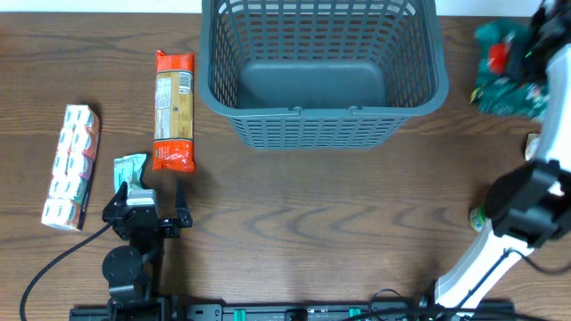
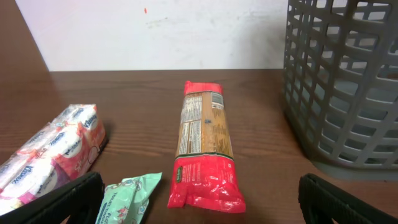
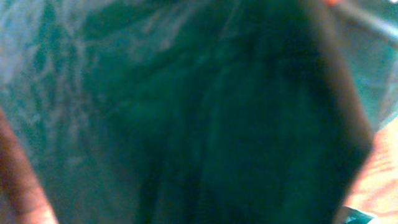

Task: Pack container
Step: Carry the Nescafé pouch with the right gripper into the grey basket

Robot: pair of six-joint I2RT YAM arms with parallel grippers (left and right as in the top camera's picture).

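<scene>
The container (image 1: 323,125) stands empty at the far middle of the counter (image 1: 321,223), with a red pasta pack (image 1: 174,109) lying just beside its left wall and a tissue pack (image 1: 71,167) farther left. The left claw (image 1: 150,198) hangs wide open and holds nothing, well above the counter, a small green packet (image 1: 129,169) just in front of one finger. The right claw (image 1: 533,46) is closed at a green bag (image 1: 508,76) well right of the container; teal film fills its camera, and I cannot tell whether it is pinched.

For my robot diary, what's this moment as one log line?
container empty | left claw open, by green packet | right claw shut on green bag
</scene>
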